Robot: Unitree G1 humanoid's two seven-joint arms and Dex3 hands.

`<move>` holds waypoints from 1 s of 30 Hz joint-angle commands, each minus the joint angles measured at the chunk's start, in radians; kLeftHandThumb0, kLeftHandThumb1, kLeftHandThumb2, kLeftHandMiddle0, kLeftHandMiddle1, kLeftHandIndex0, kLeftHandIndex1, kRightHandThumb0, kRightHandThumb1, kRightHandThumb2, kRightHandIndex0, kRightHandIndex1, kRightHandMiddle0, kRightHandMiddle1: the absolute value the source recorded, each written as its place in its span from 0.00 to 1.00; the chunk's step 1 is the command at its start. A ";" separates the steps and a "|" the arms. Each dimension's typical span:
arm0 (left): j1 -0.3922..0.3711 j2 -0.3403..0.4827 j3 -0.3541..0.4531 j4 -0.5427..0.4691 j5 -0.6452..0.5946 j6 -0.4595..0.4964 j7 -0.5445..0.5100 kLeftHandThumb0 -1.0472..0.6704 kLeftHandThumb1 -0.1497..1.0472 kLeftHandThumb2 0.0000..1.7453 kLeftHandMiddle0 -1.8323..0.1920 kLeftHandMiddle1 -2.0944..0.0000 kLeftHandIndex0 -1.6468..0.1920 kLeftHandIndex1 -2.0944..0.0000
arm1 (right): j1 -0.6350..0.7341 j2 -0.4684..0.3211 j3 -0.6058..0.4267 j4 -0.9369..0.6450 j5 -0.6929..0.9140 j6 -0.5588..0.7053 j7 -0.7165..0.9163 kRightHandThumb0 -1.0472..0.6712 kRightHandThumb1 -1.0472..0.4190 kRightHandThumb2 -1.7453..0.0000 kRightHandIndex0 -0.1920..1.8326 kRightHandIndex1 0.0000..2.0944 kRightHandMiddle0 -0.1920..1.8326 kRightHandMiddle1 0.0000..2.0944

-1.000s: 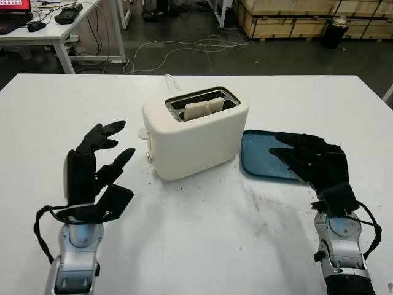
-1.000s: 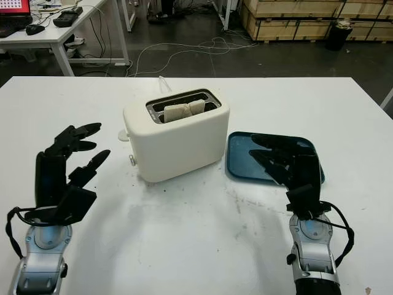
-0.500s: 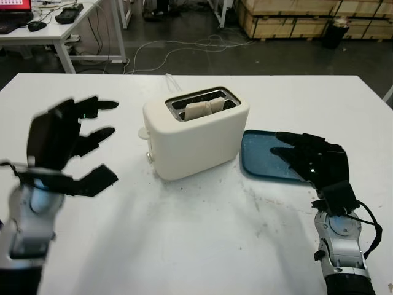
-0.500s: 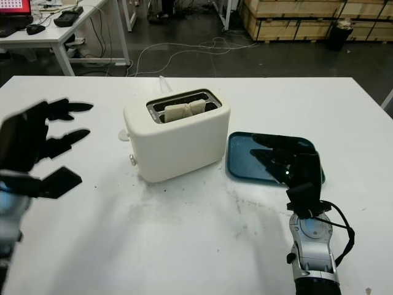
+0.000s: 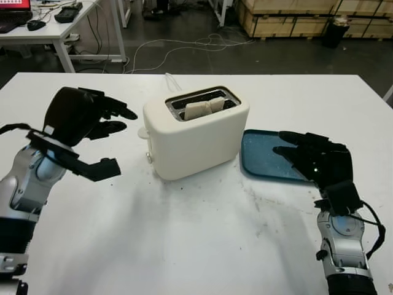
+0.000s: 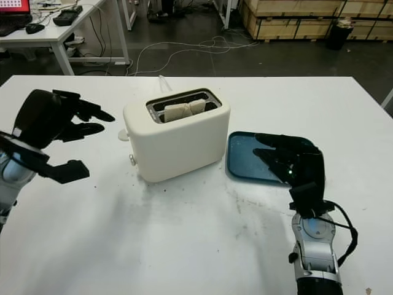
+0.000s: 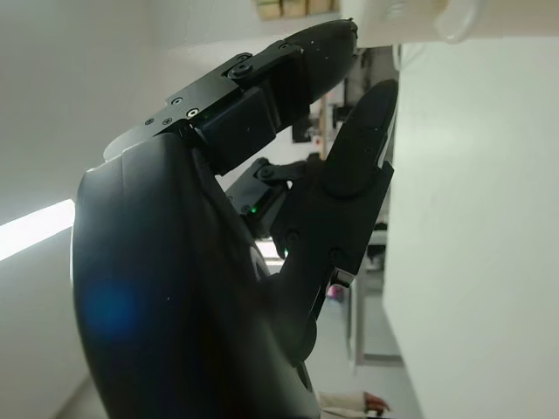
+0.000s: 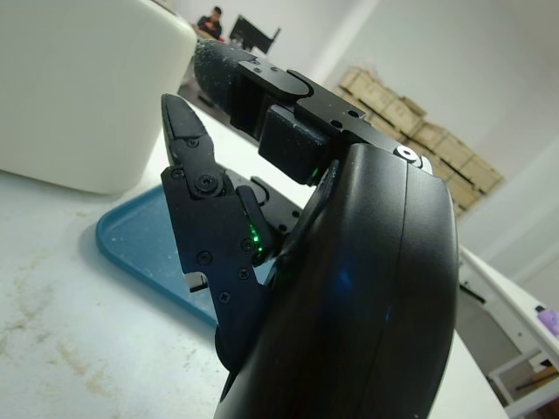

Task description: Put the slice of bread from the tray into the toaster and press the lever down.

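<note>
- A white toaster (image 5: 195, 132) is seen near the middle of the white bench (image 5: 202, 246), and it is turned a little at an angle.
- The bread (image 5: 204, 108) is placed upright in the slot of the toaster, and its top edge is seen just above the slot.
- A small white lever (image 5: 143, 132) is found on the end of the toaster that faces the left hand.
- A blue tray (image 5: 264, 158) is laid flat on the bench just beside the toaster, on the right side. No bread is carried on it.
- The left hand (image 5: 80, 120) is held above the bench, to the left of the toaster and near the lever. The lever is not touched by it.
- The fingers (image 5: 116, 112) of the left hand are held apart and are pointed toward the toaster. Nothing is held in them.
- The right hand (image 5: 316, 163) is held over the near right part of the tray. It is open and nothing is grasped by it.
- In the right wrist view the tray is seen under the fingers (image 8: 196, 188) of the right hand, with the white wall of the toaster beyond them.
- A white cord (image 5: 171, 82) is led from behind the toaster toward the far edge of the bench.
</note>
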 commanded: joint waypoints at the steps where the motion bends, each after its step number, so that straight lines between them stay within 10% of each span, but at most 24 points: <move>1: -0.025 0.013 -0.023 0.016 0.019 -0.016 0.000 0.45 0.75 0.00 0.41 0.23 0.20 0.96 | -0.004 -0.005 -0.005 -0.015 0.002 0.022 0.002 0.46 0.15 1.00 0.72 0.05 0.69 0.00; 30: -0.072 0.006 -0.102 0.133 0.056 -0.084 0.073 0.48 0.70 0.00 0.42 0.17 0.16 0.96 | 0.004 0.016 0.005 -0.016 0.015 0.049 0.007 0.44 0.19 1.00 0.72 0.03 0.67 0.00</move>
